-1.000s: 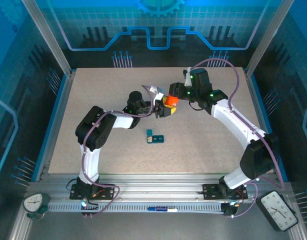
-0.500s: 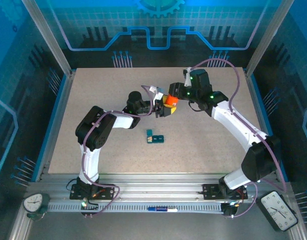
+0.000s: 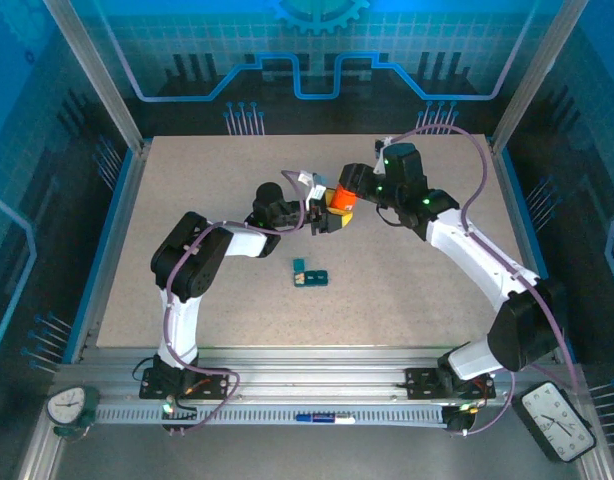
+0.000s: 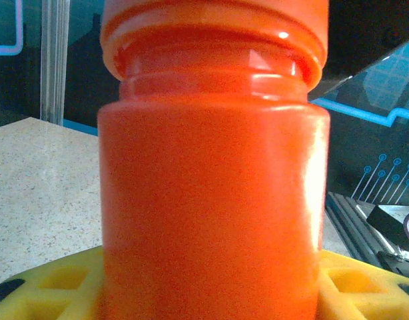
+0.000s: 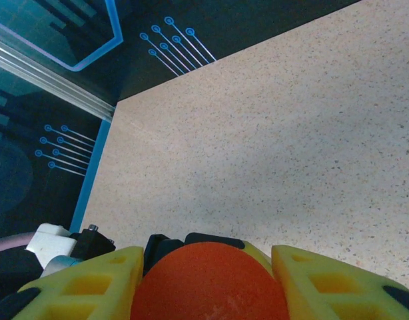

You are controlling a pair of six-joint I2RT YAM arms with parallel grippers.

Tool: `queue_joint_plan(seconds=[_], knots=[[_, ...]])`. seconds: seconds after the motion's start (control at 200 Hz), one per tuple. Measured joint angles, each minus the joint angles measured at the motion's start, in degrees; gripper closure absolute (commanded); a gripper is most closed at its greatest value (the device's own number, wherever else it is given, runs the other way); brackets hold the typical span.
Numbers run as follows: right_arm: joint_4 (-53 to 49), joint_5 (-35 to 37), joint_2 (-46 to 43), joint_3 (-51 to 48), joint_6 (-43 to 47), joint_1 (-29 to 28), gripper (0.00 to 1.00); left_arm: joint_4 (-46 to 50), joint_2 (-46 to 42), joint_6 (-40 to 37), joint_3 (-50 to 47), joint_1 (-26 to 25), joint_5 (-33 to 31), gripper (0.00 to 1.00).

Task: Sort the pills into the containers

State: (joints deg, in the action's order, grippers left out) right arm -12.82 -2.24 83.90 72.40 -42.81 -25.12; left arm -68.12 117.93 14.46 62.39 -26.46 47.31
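Early days: left gripper (image 3: 323, 222) clamps the bottle (image 3: 339, 201), right gripper (image 3: 348, 187) pinches its cap (image 5: 208, 280). Containers (image 3: 310, 274) sit well away from the bottle, so sorting hasn't begun, I reckon.

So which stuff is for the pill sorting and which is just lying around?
For the job:
- orange bottle, held by the left end effector and right end effector
- teal containers on the table

Just lying about:
- round clock, near-left corner
- dark clock, near-right corner
- small blue-and-white stick on the front rail
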Motion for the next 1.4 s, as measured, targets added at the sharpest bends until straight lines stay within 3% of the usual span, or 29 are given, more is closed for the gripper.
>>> queue_joint_plan(seconds=[0.54,1.401], knots=[[-8.81,-3.82,5.18,8.44,17.35,-0.17,0.63,0.39,0.0,-0.11,0.0,0.04,-0.96,1.0],[-12.13,1.22,5.07,8.5,22.1,-2.21,0.64,4.07,0.0,-2.49,0.0,-0.46,0.72,1.0]])
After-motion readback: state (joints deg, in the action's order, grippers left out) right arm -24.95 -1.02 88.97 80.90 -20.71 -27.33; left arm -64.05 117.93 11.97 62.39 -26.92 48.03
